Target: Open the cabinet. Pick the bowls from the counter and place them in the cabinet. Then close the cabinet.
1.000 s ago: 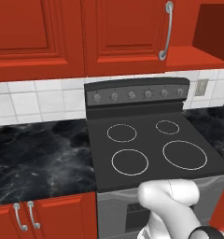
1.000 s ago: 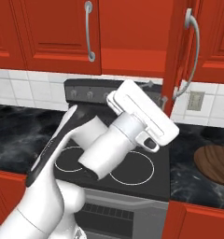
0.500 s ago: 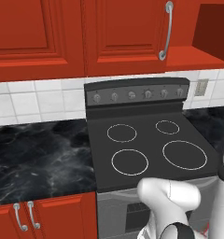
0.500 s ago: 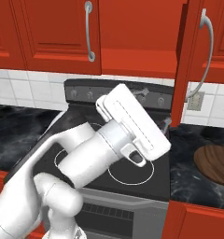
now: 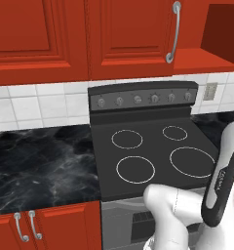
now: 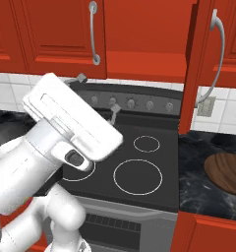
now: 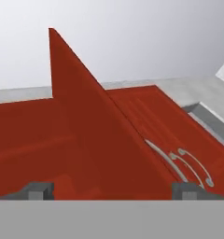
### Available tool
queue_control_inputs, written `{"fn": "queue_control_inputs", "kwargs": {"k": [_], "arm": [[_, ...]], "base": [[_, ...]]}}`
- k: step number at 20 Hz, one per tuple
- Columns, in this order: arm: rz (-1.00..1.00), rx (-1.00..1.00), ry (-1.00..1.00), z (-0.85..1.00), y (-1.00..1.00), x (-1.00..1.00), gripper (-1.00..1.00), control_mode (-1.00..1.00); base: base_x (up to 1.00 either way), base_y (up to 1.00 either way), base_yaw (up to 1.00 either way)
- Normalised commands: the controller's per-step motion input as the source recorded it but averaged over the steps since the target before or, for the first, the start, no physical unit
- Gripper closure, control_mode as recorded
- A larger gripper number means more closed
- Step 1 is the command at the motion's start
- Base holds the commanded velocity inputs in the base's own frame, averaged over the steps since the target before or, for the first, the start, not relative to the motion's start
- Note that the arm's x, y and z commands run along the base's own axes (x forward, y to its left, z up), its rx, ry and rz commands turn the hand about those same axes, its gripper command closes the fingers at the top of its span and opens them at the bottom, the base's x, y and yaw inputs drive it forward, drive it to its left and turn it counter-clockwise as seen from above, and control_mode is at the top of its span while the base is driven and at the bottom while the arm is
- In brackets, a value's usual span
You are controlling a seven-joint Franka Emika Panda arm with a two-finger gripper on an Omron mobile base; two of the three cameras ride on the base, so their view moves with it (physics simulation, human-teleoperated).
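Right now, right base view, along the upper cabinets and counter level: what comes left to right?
Closed cabinet door's silver handle → pincer → swung-open cabinet door → its curved handle → wall outlet → brown wood-grain bowl.

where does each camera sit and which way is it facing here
Left base view: behind the arm on its left, looking forward and down at the matte black stovetop with white rings and glossy black marble counter; the white arm rises lower right.
Right base view: behind on the right, facing the same stovetop, the open red cabinet door and dark brown wood-grain bowl; the arm fills lower left.
Hand view: on the hand, looking along the open claw at the red door's edge.
Both base views share the stovetop.
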Motion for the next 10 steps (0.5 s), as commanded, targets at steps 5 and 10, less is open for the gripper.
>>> {"fn": "queue_control_inputs", "kwargs": {"k": [5, 10], "arm": [[0.02, -0.33, 0.21, 0.66, 0.82, 0.0, -1.0, -1.0], [0.0, -0.14, -0.07, -0.05, 0.35, 0.0, -1.0, -1.0]], "base": [[0.0, 0.0, 0.0], [0.0, 0.0, 0.0]]}}
